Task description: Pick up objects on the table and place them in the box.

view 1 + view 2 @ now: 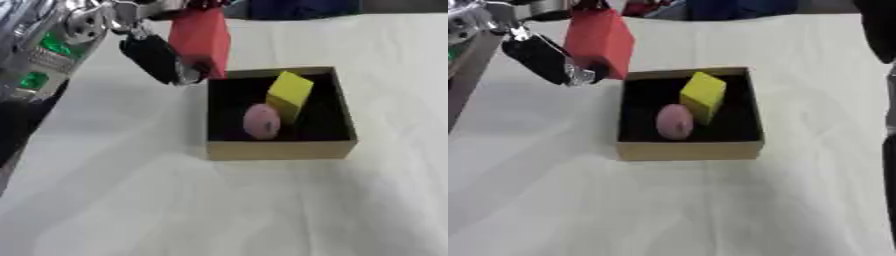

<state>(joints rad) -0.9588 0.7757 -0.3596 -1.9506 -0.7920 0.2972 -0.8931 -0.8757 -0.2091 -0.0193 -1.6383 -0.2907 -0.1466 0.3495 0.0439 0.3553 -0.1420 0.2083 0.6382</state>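
My left hand (157,57) comes in from the upper left and is shut on a red block (201,40), held in the air just above and left of the box's far left corner. The open cardboard box (280,149) has a dark inside and sits mid-table. Inside it lie a yellow cube (290,92), tilted toward the back, and a pink ball in front of it. A dark part of my right arm (878,30) shows at the right edge of the right eye view; its hand is out of sight.
A white cloth covers the table (219,210). Dark blue and red things (737,9) lie along the far edge. Open cloth spreads in front of and to the right of the box.
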